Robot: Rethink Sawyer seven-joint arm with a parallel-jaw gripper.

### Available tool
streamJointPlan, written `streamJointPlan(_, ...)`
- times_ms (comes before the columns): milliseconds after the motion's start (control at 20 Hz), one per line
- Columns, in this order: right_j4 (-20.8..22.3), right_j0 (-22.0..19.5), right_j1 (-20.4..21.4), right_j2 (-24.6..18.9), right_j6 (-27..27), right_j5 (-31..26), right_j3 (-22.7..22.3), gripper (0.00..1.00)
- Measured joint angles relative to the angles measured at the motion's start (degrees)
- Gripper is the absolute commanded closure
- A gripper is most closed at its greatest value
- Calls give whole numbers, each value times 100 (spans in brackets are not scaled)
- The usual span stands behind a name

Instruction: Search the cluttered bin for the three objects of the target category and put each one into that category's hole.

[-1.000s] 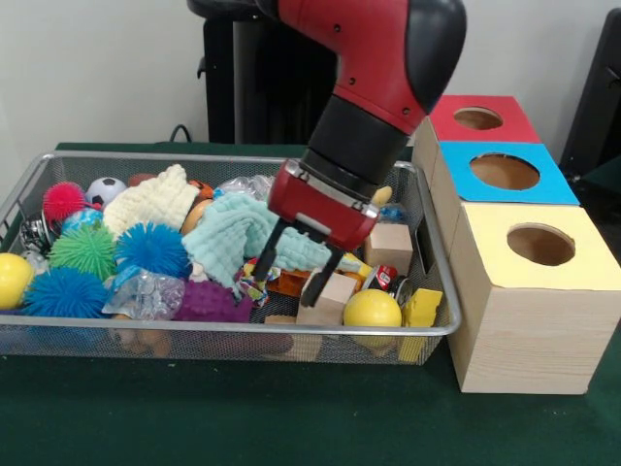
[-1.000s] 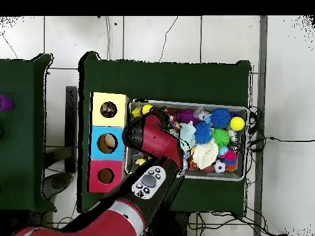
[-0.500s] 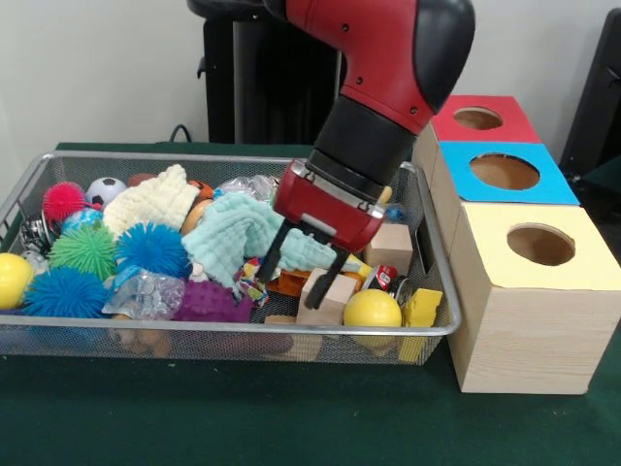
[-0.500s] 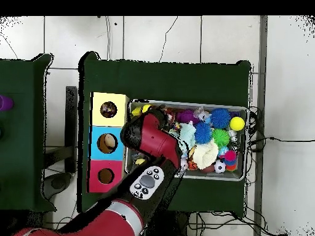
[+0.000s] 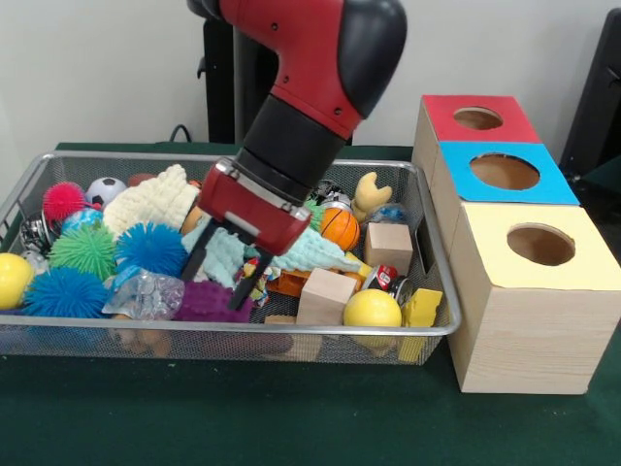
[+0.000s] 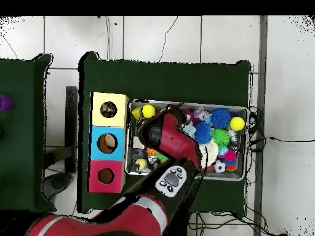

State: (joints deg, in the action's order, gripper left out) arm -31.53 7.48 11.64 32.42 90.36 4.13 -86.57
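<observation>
My gripper [image 5: 219,273] hangs open above the toys in the wire bin [image 5: 233,331], its dark fingers [image 5: 194,260] spread over the mint cloth [image 5: 315,254] and the purple spiky ball [image 5: 208,304]. Nothing is between the fingers. To its right lie two wooden blocks [image 5: 325,295] [image 5: 392,245], a yellow ball [image 5: 372,309], a yellow block [image 5: 421,309] and a small basketball [image 5: 340,228]. Right of the bin stand the red box [image 5: 478,118], blue box [image 5: 505,172] and yellow box [image 5: 540,245], each with a round hole. In the overhead view the arm [image 6: 175,141] hides the gripper.
The bin's left half holds blue spiky balls [image 5: 150,248], a green one [image 5: 82,250], a pink one [image 5: 63,199], a soccer ball [image 5: 105,189], a cream cloth [image 5: 150,202] and another yellow ball [image 5: 12,277]. A cream toy [image 5: 367,192] leans at the far wall.
In the front view the gripper has swung left, from above the wooden block to over the mint cloth and purple ball. The basketball and cream toy are now uncovered.
</observation>
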Motion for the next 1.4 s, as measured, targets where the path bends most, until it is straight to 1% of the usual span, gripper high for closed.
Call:
streamJointPlan(300, 1, 6, 1, -2, 0, 125, -205, 0)
streamJointPlan(450, 2, 96, 2, -9, 0, 201, -370, 0)
streamJointPlan(500, 2, 167, 1, -26, 0, 305, -493, 0)
streamJointPlan(650, 4, 277, 0, -48, 0, 449, -658, 0)
streamJointPlan(1000, 5, 401, 2, -137, 1, 567, -959, 0)
streamJointPlan(1350, 8, 356, -12, -225, 1, 636, -1019, 0)
streamJointPlan(1400, 8, 309, -32, -272, 1, 722, -1018, 0)
